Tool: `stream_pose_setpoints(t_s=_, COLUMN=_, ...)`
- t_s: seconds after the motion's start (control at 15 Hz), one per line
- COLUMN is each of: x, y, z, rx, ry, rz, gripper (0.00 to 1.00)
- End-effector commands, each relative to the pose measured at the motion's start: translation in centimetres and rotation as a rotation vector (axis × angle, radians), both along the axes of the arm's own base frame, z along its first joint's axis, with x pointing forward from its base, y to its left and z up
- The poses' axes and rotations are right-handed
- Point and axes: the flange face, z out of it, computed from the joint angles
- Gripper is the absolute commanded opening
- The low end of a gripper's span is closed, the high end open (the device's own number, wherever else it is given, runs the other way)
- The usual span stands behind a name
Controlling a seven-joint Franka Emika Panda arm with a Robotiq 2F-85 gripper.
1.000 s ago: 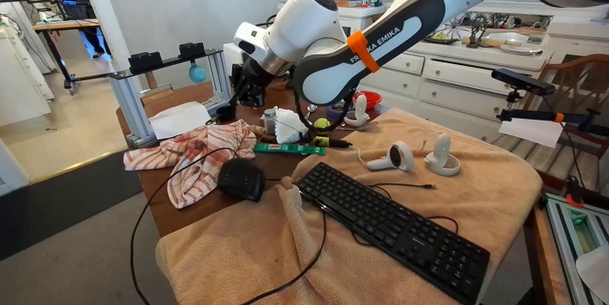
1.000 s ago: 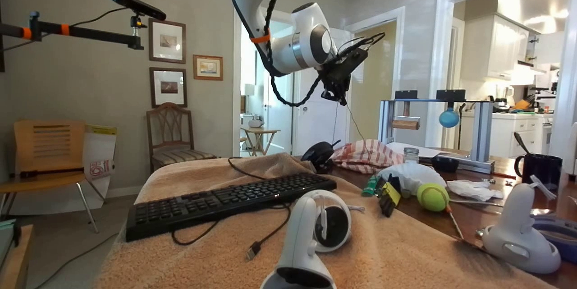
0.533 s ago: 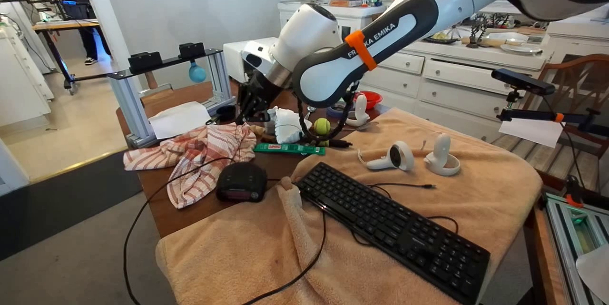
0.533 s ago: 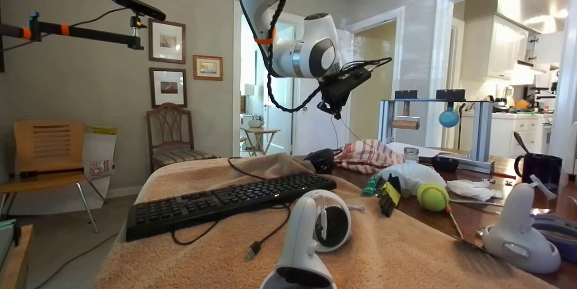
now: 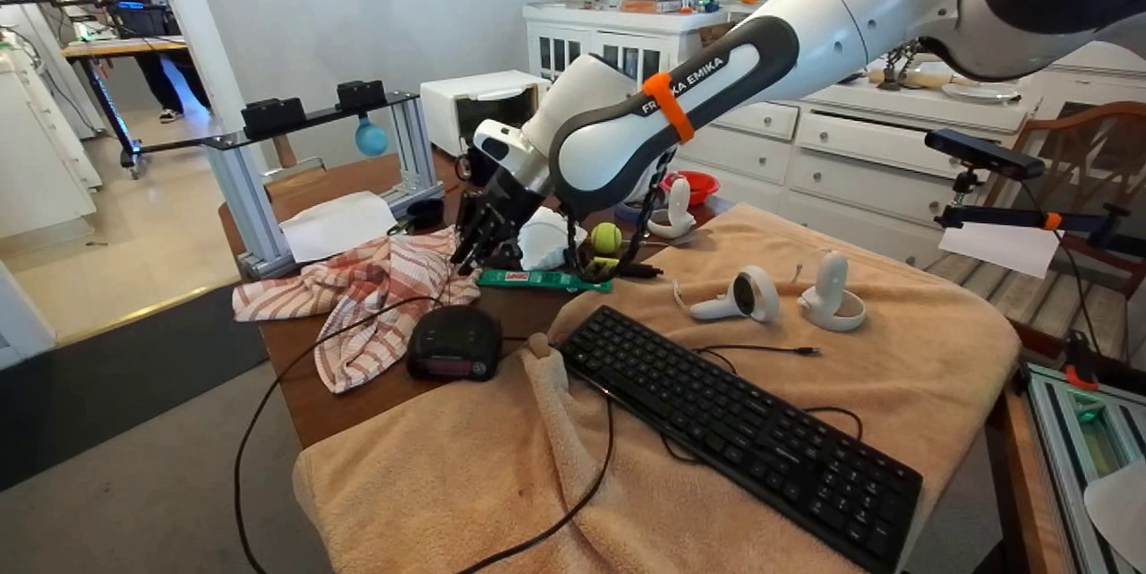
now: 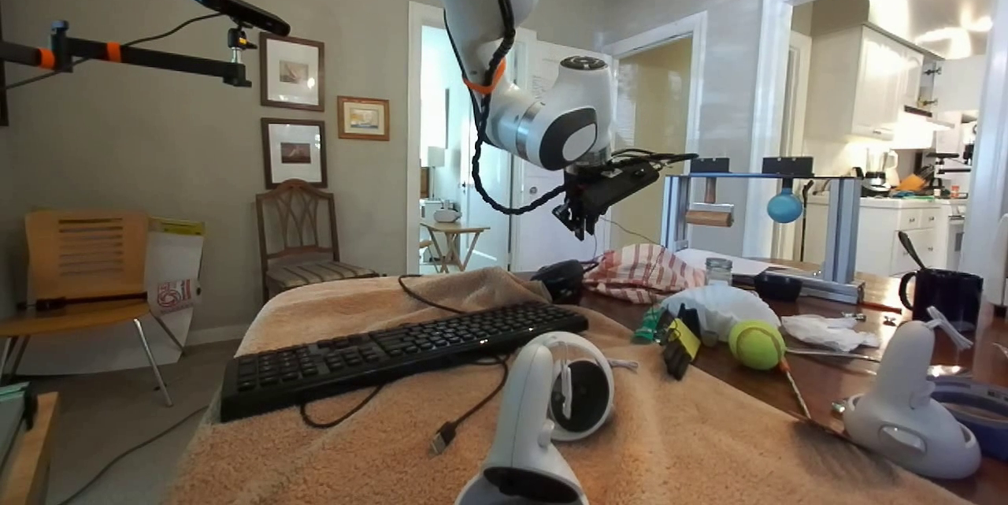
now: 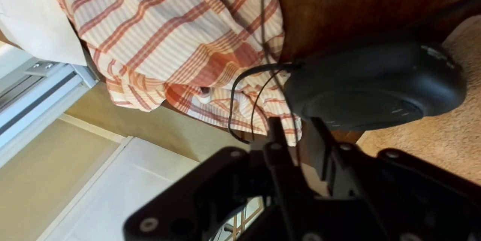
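Observation:
My gripper (image 7: 297,121) is partly open; its fingertips are apart. In both exterior views (image 5: 461,262) (image 6: 572,223) it points down above the table. A black clock radio (image 5: 455,343) lies flat on the table, just in front of the gripper; it also shows in the wrist view (image 7: 375,79), beyond the right finger. A red-and-white striped towel (image 5: 385,274) lies beside it and fills the upper left of the wrist view (image 7: 150,23). A thin black cord (image 7: 263,15) crosses the towel and runs between the fingers; I cannot tell whether it touches them.
A black keyboard (image 5: 743,431) and white controllers (image 5: 833,296) lie on the tan blanket (image 5: 430,466). A green box (image 5: 546,280), a tennis ball (image 5: 606,238) and a white crumpled item (image 5: 544,238) are near the arm. A metal frame (image 5: 251,216) stands at the far edge.
The arm and gripper have come down, shifting slightly right in the first exterior view. The clock radio was tilted a second ago and sits flat since half a second ago. The cord to the gripper hangs lower.

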Motion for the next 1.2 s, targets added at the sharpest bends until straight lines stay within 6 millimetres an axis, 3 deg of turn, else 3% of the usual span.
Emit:
stream_pose_setpoints(t_s=0.0, x=-0.2, y=-2.4, z=0.3, rx=-0.127, ry=0.087, rz=-0.067, gripper=0.56)
stream_pose_setpoints(t_s=0.27, x=-0.5, y=-5.0, z=1.7, rx=-0.279, ry=0.125, rz=-0.194, gripper=0.88)
stream_pose_setpoints(t_s=0.4, x=-1.1, y=-4.7, z=2.8, rx=-0.291, ry=0.172, rz=-0.234, gripper=0.99)
stream_pose_setpoints(t_s=0.73, x=-3.3, y=-2.5, z=3.1, rx=-0.244, ry=0.462, rz=-0.236, gripper=1.00)
stream_pose_setpoints(t_s=1.13, x=-5.8, y=-5.3, z=3.1, rx=-0.318, ry=0.590, rz=-0.539, gripper=1.00)
